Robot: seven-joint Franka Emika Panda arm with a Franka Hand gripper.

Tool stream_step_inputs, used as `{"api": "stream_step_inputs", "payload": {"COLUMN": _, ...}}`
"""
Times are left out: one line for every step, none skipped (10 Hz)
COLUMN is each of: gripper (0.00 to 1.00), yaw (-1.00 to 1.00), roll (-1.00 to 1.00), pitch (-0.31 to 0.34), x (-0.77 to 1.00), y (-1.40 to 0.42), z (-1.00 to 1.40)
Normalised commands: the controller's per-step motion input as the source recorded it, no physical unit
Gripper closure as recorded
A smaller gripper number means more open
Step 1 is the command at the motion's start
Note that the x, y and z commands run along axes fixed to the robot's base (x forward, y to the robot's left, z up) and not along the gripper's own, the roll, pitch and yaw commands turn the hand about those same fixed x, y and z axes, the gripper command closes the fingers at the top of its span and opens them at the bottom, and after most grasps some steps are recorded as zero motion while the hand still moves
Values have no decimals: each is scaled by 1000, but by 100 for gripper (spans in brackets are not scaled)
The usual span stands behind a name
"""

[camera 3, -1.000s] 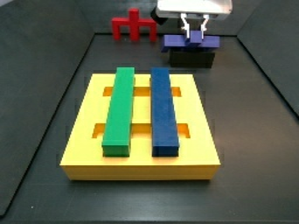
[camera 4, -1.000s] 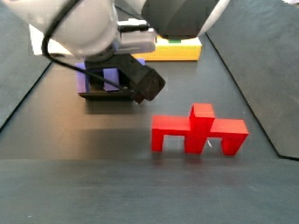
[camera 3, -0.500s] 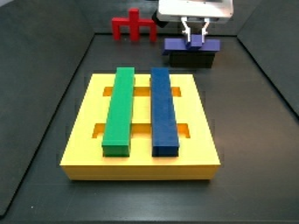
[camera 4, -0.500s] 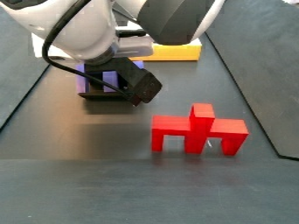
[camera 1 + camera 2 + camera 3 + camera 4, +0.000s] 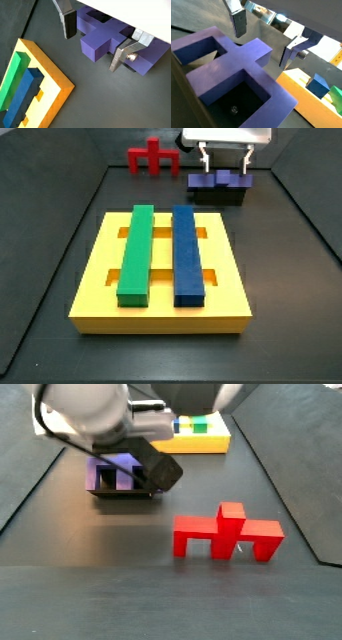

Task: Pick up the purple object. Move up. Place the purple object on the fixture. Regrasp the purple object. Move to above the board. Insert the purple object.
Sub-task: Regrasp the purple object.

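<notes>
1. Sitting on the fixture (image 5: 218, 195) at the far end of the floor, the purple object (image 5: 218, 179) rests with its crossbar along the holder's top; in a side view its legs point down into the black box (image 5: 123, 492), with purple (image 5: 118, 474) showing above the dark rim.
2. The gripper (image 5: 95, 46) is right over that piece. In both wrist views the two silver fingers stand on either side of the piece's middle stem, one finger (image 5: 67, 22) on the far side and the other finger (image 5: 124, 54) on the near side.
3. The jaws are spread wider than the stem: in a wrist view there is a clear gap between each plate (image 5: 238, 22) and the purple surface (image 5: 234, 70), so nothing is held.
4. In a side view the white gripper body (image 5: 227, 140) hangs just above the purple piece, fingers reaching down to it.
5. The board (image 5: 94, 288) lies nearer the camera, well apart from the fixture, carrying a green bar (image 5: 135, 250) and a blue bar (image 5: 186, 253) side by side along its length.
6. A red piece (image 5: 227, 533) stands on the floor near the fixture; in the other view it (image 5: 155, 158) is at the far end, beside the holder.
</notes>
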Motion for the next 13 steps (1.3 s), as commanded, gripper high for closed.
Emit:
{"api": "stream_step_inputs", "payload": {"gripper": 0, "yaw": 54, "roll": 686, "pitch": 0, "x": 0, "y": -140, "z": 140}}
{"api": "stream_step_inputs", "payload": {"gripper": 0, "yaw": 63, "roll": 743, "pitch": 0, "x": 23, "y": -146, "z": 103}}
{"api": "stream_step_inputs", "payload": {"gripper": 0, "yaw": 46, "roll": 794, "pitch": 0, "x": 20, "y": -146, "z": 131}}
{"api": "stream_step_inputs", "payload": {"gripper": 0, "yaw": 0, "roll": 857, "pitch": 0, "x": 0, "y": -49, "z": 143}}
{"api": "stream_step_inputs", "payload": {"gripper": 0, "yaw": 0, "roll": 914, "pitch": 0, "x": 0, "y": -46, "z": 126}}
{"api": "stream_step_inputs", "payload": {"gripper": 0, "yaw": 0, "roll": 926, "pitch": 0, "x": 0, "y": -29, "z": 97}}
{"api": "stream_step_inputs", "payload": {"gripper": 0, "yaw": 0, "roll": 909, "pitch": 0, "x": 0, "y": -9, "z": 80}}
{"api": "stream_step_inputs", "payload": {"gripper": 0, "yaw": 0, "roll": 920, "pitch": 0, "x": 0, "y": 0, "z": 63}}
{"api": "stream_step_inputs", "payload": {"gripper": 0, "yaw": 0, "roll": 957, "pitch": 6, "x": 0, "y": 0, "z": 111}}
{"api": "stream_step_inputs", "payload": {"gripper": 0, "yaw": 26, "roll": 666, "pitch": 171, "x": 0, "y": 26, "z": 74}}
{"api": "stream_step_inputs", "payload": {"gripper": 0, "yaw": 0, "roll": 797, "pitch": 134, "x": 0, "y": 0, "z": 94}}
{"api": "stream_step_inputs", "payload": {"gripper": 0, "yaw": 23, "roll": 951, "pitch": 51, "x": -129, "y": -9, "z": 149}}
{"api": "stream_step_inputs", "payload": {"gripper": 0, "yaw": 29, "roll": 1000, "pitch": 0, "x": -197, "y": -137, "z": 134}}
